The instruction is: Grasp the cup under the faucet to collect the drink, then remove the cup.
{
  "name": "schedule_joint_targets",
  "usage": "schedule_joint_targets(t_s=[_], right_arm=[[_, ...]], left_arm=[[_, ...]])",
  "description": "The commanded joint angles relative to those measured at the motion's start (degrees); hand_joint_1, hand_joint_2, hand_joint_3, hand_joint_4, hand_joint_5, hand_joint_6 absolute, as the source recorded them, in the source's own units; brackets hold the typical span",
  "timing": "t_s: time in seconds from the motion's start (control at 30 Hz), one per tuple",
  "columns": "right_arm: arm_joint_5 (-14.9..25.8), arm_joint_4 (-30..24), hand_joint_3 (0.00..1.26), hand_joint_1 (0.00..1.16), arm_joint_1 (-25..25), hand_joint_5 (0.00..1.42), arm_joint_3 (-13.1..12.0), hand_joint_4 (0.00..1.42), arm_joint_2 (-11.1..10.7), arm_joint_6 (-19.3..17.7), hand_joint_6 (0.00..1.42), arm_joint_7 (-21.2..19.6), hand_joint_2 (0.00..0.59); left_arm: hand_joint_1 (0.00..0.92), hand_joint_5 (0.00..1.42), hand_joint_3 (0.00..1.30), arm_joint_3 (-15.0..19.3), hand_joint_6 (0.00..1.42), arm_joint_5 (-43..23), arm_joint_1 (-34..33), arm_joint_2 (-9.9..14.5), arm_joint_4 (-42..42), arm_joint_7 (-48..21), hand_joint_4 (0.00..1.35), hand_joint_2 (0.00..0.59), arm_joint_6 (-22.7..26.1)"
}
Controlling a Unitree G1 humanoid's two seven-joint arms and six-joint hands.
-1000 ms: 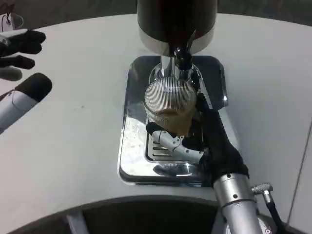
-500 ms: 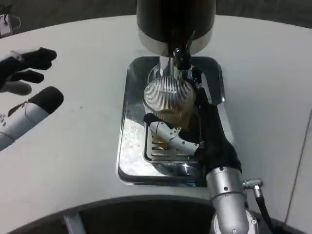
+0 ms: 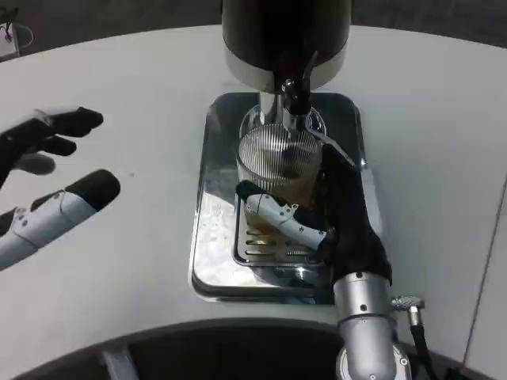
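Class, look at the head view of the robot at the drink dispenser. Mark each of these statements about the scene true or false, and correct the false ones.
1. The right hand holds the ribbed cup. True.
2. The cup is empty. False: pale brown drink sits in it.
3. The left hand presses the faucet. False: it hovers over the table, fingers apart, holding nothing.
4. The cup is over the shiny metal drip tray. True.
5. The cup lies tipped on the table. False: it is under the faucet.
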Motion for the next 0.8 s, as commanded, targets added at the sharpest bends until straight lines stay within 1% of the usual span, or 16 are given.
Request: schedule_joint_targets(t_s=[0.03,0.2,0.27,0.43,0.57,0.63,0.8], right_arm=[[0.94,1.56,0.38,0.89,1.65,0.51,0.49,0.49,3.18,0.37,0.54,-1.11,0.212],[1.07,1.13,0.42,0.9,2.53,0.56,0.86,0.52,3.47,-0.03,0.63,-2.77,0.214],[1.2,0.22,0.46,0.9,3.31,0.63,0.71,0.58,3.48,-0.31,0.77,-3.6,0.215],[1.38,-2.14,0.59,0.9,5.0,0.79,0.41,0.71,3.31,-0.57,1.0,-5.27,0.215],[1.13,-4.71,0.63,0.9,6.59,0.87,0.37,0.78,3.1,-0.53,1.06,-5.9,0.215],[1.06,-5.83,0.66,0.9,7.39,0.91,0.34,0.81,3.1,-0.49,1.12,-6.05,0.215],[0.94,-8.99,0.72,0.91,9.42,1.02,-0.03,0.91,2.93,-0.43,1.22,-6.11,0.208]], left_arm=[[0.0,0.29,0.32,-3.01,0.37,2.15,-0.19,0.93,2.59,-0.09,0.25,0.057,-1.47],[0.0,0.29,0.31,-6.89,0.37,3.97,-0.42,-0.19,3.83,0.48,0.25,0.057,-2.16],[0.0,0.29,0.31,-8.13,0.37,4.07,-0.61,-0.34,4.43,0.21,0.24,0.057,-2.34],[0.0,0.28,0.3,-10.31,0.36,4.67,-2.03,-0.02,6.71,0.23,0.23,0.056,-2.3],[0.0,0.28,0.3,-11.72,0.36,5.32,-3.52,0.13,8.28,0.38,0.23,0.057,-2.33],[0.0,0.28,0.3,-12.54,0.36,5.72,-4.46,0.13,9.1,0.58,0.23,0.059,-2.44],[0.0,0.28,0.3,-13.49,0.35,6.46,-5.71,0.19,10.29,0.5,0.22,0.06,-2.9]])
